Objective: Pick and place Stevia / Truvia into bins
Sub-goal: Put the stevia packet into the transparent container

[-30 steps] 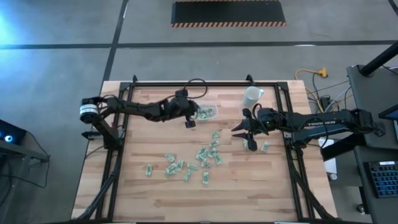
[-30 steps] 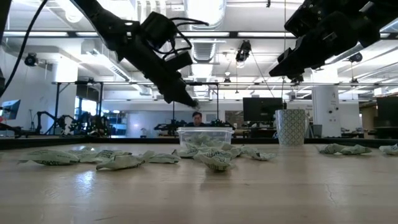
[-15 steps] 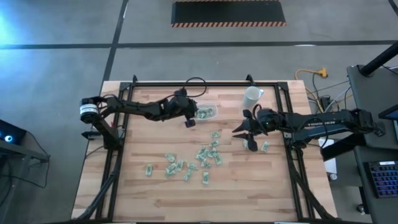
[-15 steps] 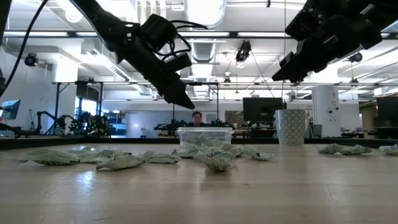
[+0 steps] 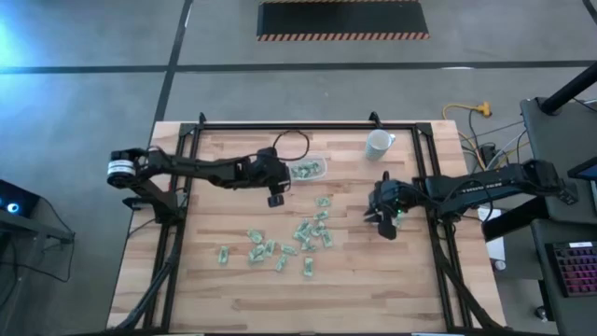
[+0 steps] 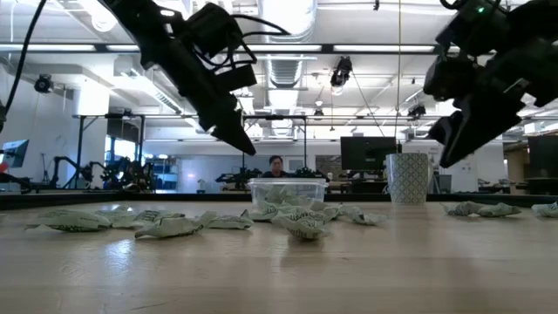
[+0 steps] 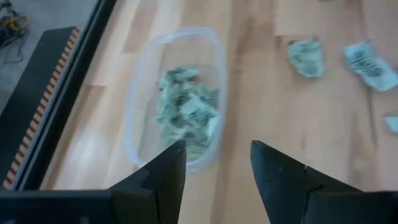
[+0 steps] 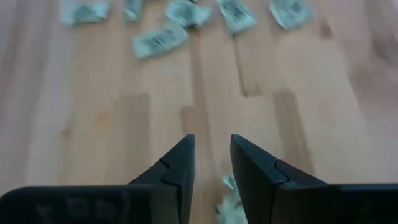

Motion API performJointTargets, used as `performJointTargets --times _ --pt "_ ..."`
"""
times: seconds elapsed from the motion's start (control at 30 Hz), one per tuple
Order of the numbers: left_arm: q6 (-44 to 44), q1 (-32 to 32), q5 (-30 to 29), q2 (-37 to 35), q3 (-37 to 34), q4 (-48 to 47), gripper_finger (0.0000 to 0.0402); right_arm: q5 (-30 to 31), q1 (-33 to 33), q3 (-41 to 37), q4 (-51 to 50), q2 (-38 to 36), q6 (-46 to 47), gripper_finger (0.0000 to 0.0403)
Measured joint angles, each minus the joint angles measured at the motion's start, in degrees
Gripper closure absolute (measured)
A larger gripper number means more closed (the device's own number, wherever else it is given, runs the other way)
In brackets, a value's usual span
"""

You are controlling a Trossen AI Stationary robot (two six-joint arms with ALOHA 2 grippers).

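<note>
Hovering right gripper [image 8: 211, 163]: jaws parted, empty, packet [image 8: 231, 200] directly below.
left gripper [image 7: 217, 163]: parted, empty, beside bin [image 7: 174, 99].

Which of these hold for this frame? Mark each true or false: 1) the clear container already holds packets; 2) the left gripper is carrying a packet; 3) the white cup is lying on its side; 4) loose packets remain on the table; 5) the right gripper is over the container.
1) True: the clear container holds several packets.
2) False: the left gripper is open with nothing between its fingers, just short of the container.
3) False: the white cup stands upright.
4) True: loose sweetener packets lie scattered mid-table.
5) False: the right gripper is over the table's right side, above a packet, well away from the container.
</note>
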Motion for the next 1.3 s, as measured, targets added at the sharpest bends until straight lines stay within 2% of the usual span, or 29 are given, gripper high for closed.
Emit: performJointTargets --times 0.2,0.4,0.77,0.9,1.13,1.3 --pt "0.0 -2.4 0.0 -0.1 -0.2 0.0 0.0237 7.6 0.7 -0.4 -5.9 0.0 4.2 0.0314" --pt "0.0 -3.0 0.0 -0.1 -0.4 -0.1 0.0237 8.8 0.7 -3.2 -2.3 0.0 6.2 0.0298" --pt "0.0 -3.0 -0.1 -0.1 -0.4 -0.1 0.0237 8.8 0.7 -8.4 5.6 0.0 9.2 0.0223" --pt "0.1 -3.0 -0.1 -0.1 -0.5 0.2 0.0237 8.9 0.7 -9.5 6.0 0.0 10.0 0.0208" --pt "0.0 -3.0 -0.1 -0.1 -0.5 1.0 0.0237 10.8 0.7 -11.0 9.4 0.0 10.6 0.0205" --pt "0.0 -3.0 -0.1 -0.1 -0.5 1.1 0.0237 11.7 0.7 -11.1 9.5 0.0 10.2 0.0225"
